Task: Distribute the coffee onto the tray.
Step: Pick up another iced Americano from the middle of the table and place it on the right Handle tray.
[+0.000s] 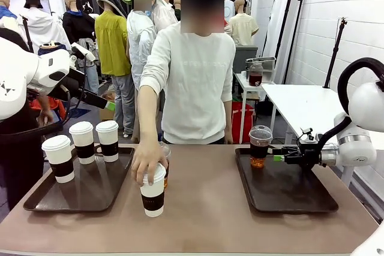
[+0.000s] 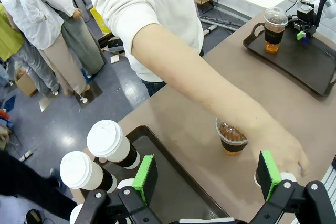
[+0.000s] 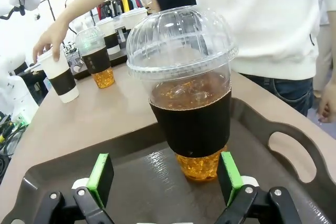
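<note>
Jaws of the right gripper (image 3: 164, 174) are found spread to their widest, with nothing held. The dome-lidded cup (image 3: 189, 103) stands upright just ahead of the green pads (image 3: 101, 177), nearer the right-hand one and apparently clear of both, on the right tray (image 3: 294, 153). Jaws of the left gripper (image 2: 206, 178) are likewise open and empty. Beyond and below them a person's hand (image 2: 281, 153) rests on a paper cup (image 1: 153, 195) on the table, with a second clear cup (image 2: 231, 137) just beside it. The dome-lidded cup is judged delivered. A straight withdrawal along the finger axis, without roll, is advised, so that neither pad clips the dark band and tips the drink.
</note>
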### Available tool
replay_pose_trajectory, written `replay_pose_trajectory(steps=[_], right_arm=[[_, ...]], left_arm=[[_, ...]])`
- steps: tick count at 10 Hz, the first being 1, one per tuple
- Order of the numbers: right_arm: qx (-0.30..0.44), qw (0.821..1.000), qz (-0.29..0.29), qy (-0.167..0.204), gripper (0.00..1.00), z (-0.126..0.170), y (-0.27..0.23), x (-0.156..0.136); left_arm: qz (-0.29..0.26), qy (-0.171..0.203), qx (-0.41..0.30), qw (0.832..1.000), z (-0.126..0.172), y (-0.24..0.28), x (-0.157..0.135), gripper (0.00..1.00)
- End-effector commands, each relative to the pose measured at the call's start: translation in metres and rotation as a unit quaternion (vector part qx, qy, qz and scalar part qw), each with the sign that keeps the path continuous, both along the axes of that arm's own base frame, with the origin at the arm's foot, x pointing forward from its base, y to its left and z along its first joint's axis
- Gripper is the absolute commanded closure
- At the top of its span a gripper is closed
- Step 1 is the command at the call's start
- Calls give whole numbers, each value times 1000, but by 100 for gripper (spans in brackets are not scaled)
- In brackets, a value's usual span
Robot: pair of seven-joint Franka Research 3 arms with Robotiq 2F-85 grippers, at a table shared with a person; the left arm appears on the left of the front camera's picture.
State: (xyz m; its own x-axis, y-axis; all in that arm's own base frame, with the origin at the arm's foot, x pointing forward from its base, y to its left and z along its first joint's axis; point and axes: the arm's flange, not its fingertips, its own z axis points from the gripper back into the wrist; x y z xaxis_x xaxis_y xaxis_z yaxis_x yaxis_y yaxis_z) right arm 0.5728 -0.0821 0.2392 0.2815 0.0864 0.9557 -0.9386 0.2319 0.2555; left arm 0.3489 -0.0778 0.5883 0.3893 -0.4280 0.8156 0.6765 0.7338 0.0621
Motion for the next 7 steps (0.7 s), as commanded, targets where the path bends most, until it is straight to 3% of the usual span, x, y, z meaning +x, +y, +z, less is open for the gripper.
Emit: replay_pose_trajectory(steps=[1,5,7], right_arm=[[3,1000,2,2,0,0,0,3],[0,1000,0,0,0,0,0,0],[0,1000,-5,5,0,7,-1,-15]], left_arm=[[-4,3,-3,1000,-1,0,-1,0],[-4,3,-3,1000,-1,0,-1,0],[-4,3,-3,1000,-1,0,-1,0]])
